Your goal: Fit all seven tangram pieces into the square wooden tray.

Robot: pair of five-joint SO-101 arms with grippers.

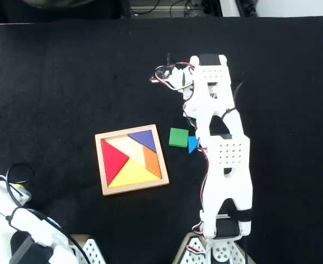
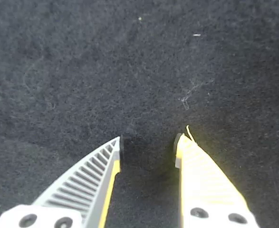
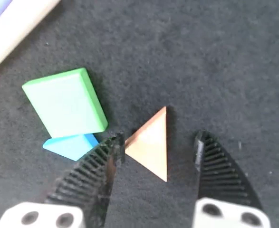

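Left of centre on the black cloth (image 1: pixel 67 82) lies the square wooden tray (image 1: pixel 99 165), a pale frame turned slightly off square to the table edge. 4 coloured pieces sit inside it: a red triangle (image 1: pixel 112 159) along the left side, a yellow triangle (image 1: pixel 133 175) along the bottom, a purple piece (image 1: pixel 143 138) in the upper right corner and an orange piece (image 1: pixel 152 159) against the right side. The pale patch in the upper left of the tray could be bare wood or a piece; I cannot tell.

Just right of the tray, a green square (image 1: pixel 178 137) lies flat with a blue triangle (image 1: pixel 192 144) touching its lower right corner. The white right arm (image 1: pixel 227 159) stretches up the frame beside them.

From the right wrist, the right gripper (image 3: pixel 157 138) is spread wide, its 2 black fingers (image 3: pixel 96 175) on either side of a peach triangle (image 3: pixel 151 142) lying flat on the cloth. One fingertip is just beside the triangle's corner; the other stands apart.

At lower left the left arm (image 1: pixel 7 220) sits well apart from the tray. The left gripper (image 2: pixel 149 142) is spread over bare cloth, holding nothing, with 1 grey finger (image 2: pixel 89 180) and 1 yellow (image 2: pixel 201 175).
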